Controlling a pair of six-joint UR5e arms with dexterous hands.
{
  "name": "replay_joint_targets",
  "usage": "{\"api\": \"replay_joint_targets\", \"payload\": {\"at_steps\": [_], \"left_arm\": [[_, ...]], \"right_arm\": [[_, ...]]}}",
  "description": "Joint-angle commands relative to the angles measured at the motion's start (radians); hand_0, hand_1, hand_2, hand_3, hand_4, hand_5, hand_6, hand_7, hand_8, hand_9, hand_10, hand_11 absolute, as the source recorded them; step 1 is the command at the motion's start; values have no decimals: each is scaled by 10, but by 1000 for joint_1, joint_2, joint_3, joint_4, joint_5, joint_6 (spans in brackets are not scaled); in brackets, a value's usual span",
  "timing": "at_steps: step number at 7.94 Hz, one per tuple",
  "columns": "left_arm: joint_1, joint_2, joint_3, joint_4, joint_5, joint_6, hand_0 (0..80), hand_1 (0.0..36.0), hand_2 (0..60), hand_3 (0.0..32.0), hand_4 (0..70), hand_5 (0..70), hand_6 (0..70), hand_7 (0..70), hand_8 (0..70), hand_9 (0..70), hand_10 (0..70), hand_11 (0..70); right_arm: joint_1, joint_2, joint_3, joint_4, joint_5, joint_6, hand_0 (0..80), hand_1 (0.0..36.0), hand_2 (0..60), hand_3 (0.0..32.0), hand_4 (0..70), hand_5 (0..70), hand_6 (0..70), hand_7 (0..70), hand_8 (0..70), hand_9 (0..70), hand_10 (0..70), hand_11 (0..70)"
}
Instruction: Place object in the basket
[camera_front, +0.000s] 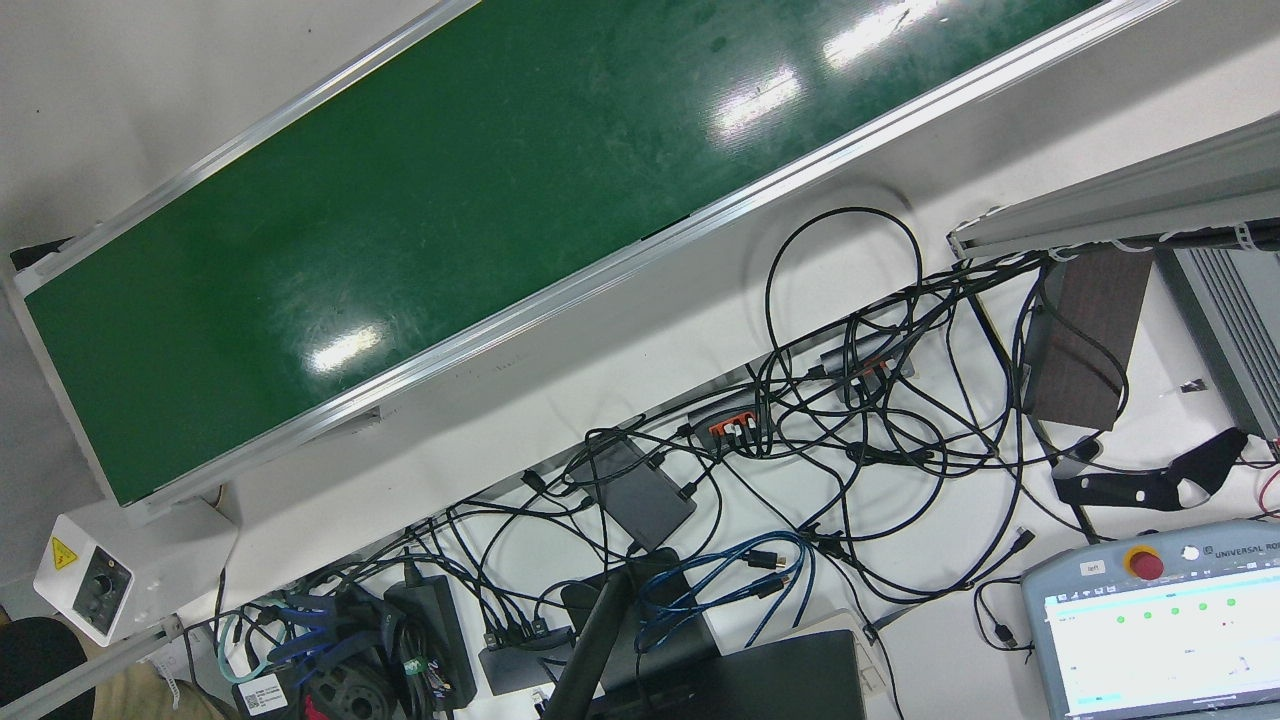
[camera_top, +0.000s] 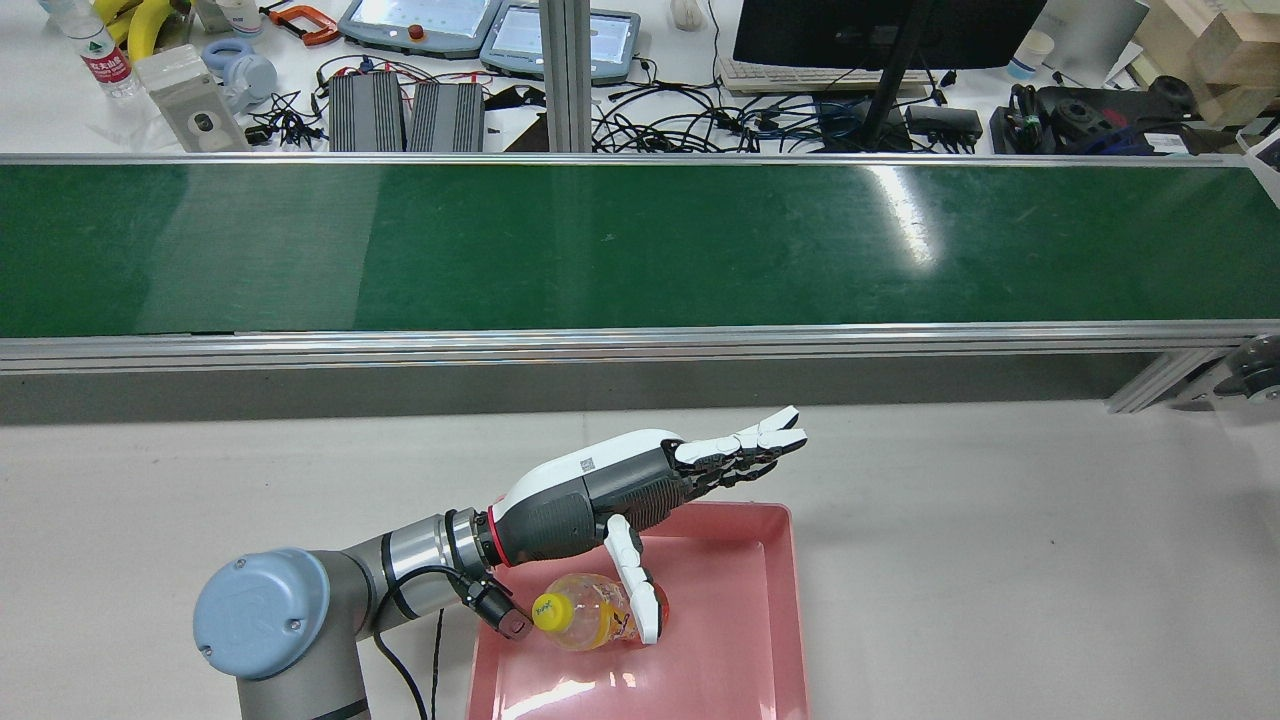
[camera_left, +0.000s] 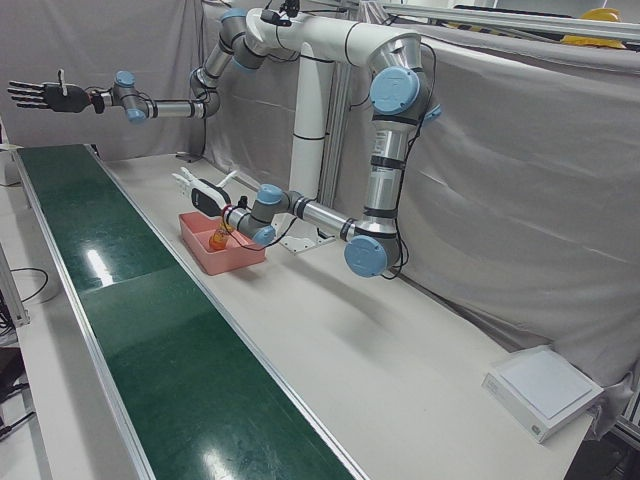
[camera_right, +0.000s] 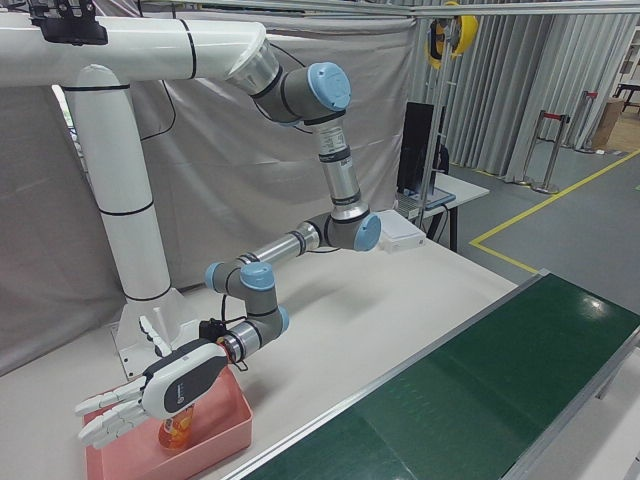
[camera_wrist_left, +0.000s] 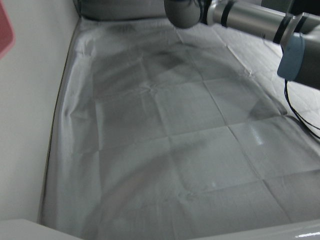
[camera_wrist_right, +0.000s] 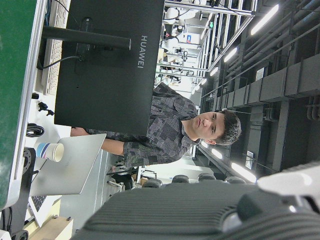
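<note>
A clear bottle (camera_top: 590, 622) with a yellow cap and orange drink lies on its side in the pink basket (camera_top: 770, 620). My left hand (camera_top: 640, 480) is open just above the basket's far left corner, fingers stretched to the right, mostly along the belt, thumb hanging down beside the bottle. It holds nothing. The right-front view shows the same hand (camera_right: 150, 395) over the bottle (camera_right: 178, 428) and basket (camera_right: 225, 435). My right hand (camera_left: 42, 95) is open, raised high over the far end of the belt, well away from the basket (camera_left: 235, 258).
The green conveyor belt (camera_top: 640, 250) runs across beyond the basket, with its metal rail (camera_top: 640, 345) between. Cables, monitors and pendants lie on the desk behind the belt (camera_top: 700, 110). A white box (camera_left: 545, 390) sits at the table's far corner.
</note>
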Motion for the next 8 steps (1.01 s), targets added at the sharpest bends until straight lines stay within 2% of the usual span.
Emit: {"api": "replay_joint_targets", "payload": {"at_steps": [1,4,8], "left_arm": [[-6,1,-12,0,2,-2,497,70,0,0,141,47,0,12,39,60,37,64],[-12,-2,-65,44,3,-11,494,67,0,0,147,55,0,9,47,70,41,70],[-13,-2,-82,64,3,-12,496,74,0,0,149,69,0,5,49,75,39,67]], "right_arm": [[0,0,0,0,0,-1,0,0,0,0,0,0,0,0,0,0,0,0],[0,0,0,0,0,-1,0,0,0,0,0,0,0,0,0,0,0,0],[0,0,0,0,0,-1,0,0,0,0,0,0,0,0,0,0,0,0]]}}
